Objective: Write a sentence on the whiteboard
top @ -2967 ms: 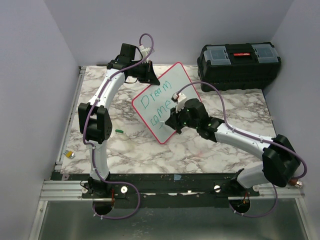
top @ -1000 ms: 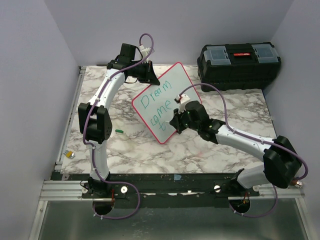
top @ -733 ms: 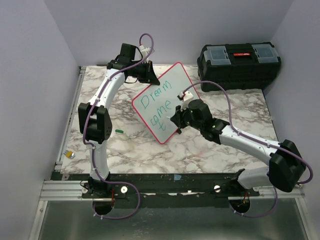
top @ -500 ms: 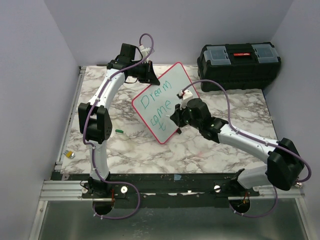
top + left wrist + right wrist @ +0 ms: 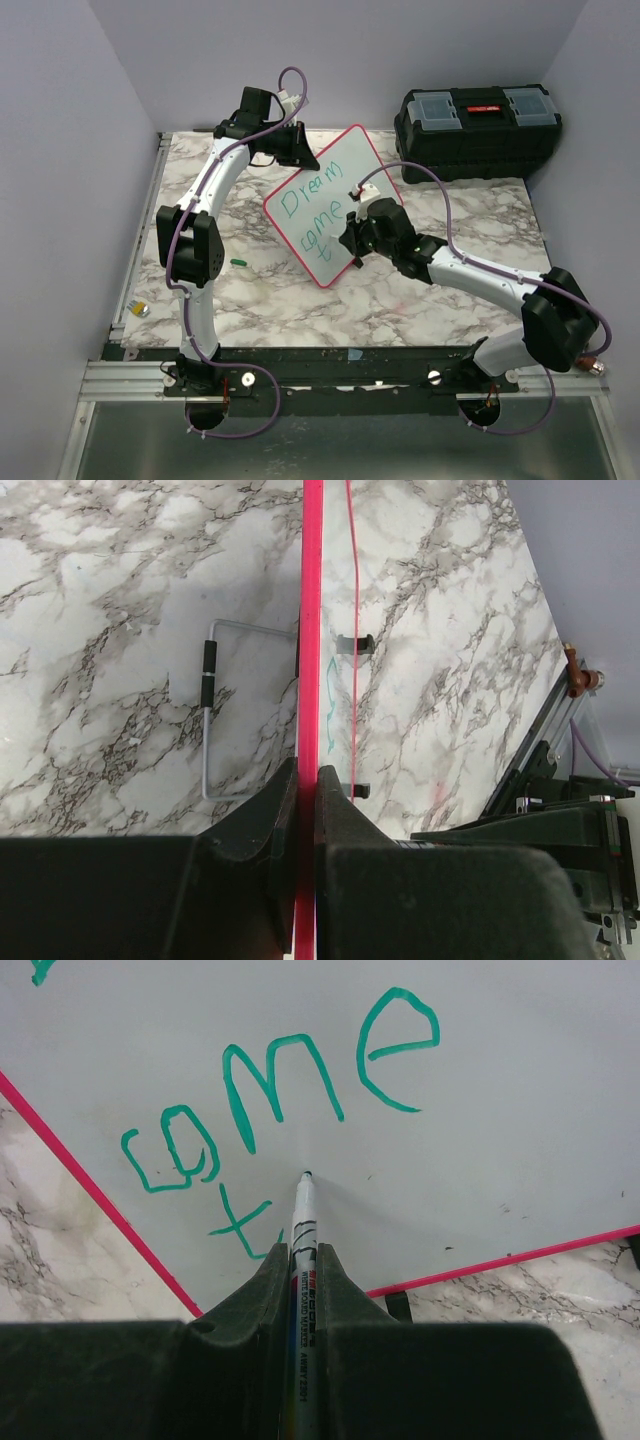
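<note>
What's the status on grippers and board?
Left gripper shut on whiteboard rim. Right gripper shut on marker, tip at board. Sentence reads "Dream come t", unfinished. Path clear.

marbled white tabletop (image 5: 270,300); black toolbox (image 5: 478,118) at far right corner, whiteboard (image 5: 340,160) standing tilted near centre, small green piece (image 5: 238,262) left of it, tiny yellowish object (image 5: 142,309) at left edge.

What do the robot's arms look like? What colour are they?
The left arm and the right arm are white tubes with chunky black joints. A thin purple cable loops along each. The left end effector and right end effector are black, each with two wedge-shaped fingers.
</note>
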{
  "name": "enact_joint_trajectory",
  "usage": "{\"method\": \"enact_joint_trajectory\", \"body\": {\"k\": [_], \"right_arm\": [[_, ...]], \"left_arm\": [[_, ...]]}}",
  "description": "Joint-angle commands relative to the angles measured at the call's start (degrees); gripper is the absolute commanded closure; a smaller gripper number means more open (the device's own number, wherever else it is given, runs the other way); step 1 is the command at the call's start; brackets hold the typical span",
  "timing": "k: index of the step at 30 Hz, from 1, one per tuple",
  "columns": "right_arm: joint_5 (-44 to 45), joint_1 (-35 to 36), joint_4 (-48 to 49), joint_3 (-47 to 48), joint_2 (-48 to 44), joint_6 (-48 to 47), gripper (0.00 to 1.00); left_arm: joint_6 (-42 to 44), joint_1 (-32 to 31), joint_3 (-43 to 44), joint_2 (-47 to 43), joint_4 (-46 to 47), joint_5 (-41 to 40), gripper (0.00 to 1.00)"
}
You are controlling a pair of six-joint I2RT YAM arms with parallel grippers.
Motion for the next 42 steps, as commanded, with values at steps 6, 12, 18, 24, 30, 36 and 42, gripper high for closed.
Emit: {"method": "enact_joint_trajectory", "body": {"k": [6,12,18,24,30,36,42], "right_arm": [[0.6,0.1,0.1,-0.7,1.7,0.6,0.99],[0.8,0.1,-0.7,-3.4,0.2,1.5,0.99],[0.1,0.1,-1.0,-5.6,-1.1,2.8,0.99],[-1.5,0.1,-1.0,-6.9,-1.6,4.4,0.99],[-1.7,0.1,-1.0,-6.2,-1.5,4.8,0.99],[-0.5,0.1,-1.0,-4.2,-1.1,4.5,0.99],[1.0,0.1,-1.0,-2.3,0.0,4.7,0.99]], "left_arm": [[2.2,-1.3,-0.9,-0.8,-1.4,-2.7,1.0],[2.2,-1.3,-0.9,-0.9,-1.4,-2.8,1.0],[2.1,-1.2,-0.8,-0.9,-1.5,-2.8,1.0],[2.1,-1.3,-0.9,-0.9,-1.4,-2.8,1.0],[2.1,-1.3,-1.0,-1.0,-1.5,-2.8,1.0],[2.1,-1.3,-1.0,-1.0,-1.5,-2.8,1.0],[2.2,-1.3,-1.0,-0.9,-1.5,-2.8,1.0]]}}
